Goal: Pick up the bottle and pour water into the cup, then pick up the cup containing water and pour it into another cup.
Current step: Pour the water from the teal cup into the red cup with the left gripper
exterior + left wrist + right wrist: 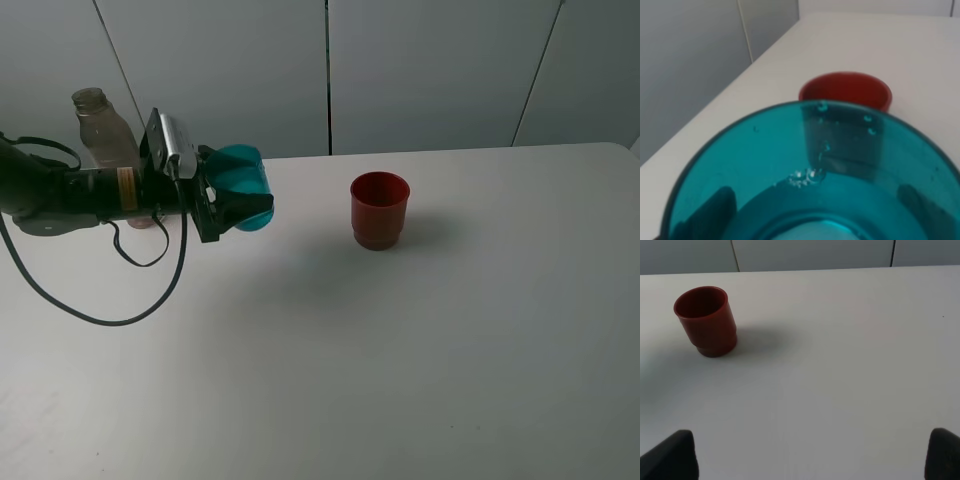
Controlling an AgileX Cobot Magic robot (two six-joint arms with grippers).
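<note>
My left gripper (236,203) is shut on the translucent teal cup (240,172) and holds it above the table, well left of the red cup (380,208). In the left wrist view the teal cup (765,165) fills the frame, with droplets on its inner wall. My gripper (815,212) shows as dark fingers (710,212) through its sides, and the red cup (845,91) stands beyond its rim. The clear bottle (100,128) stands upright behind my left arm, without a cap. My right gripper (807,457) is open, back from the red cup (706,321), and out of the exterior high view.
The white table (400,350) runs to a grey panelled wall (420,70) at the back. A black cable (130,300) hangs from my left arm and loops over the table's left part.
</note>
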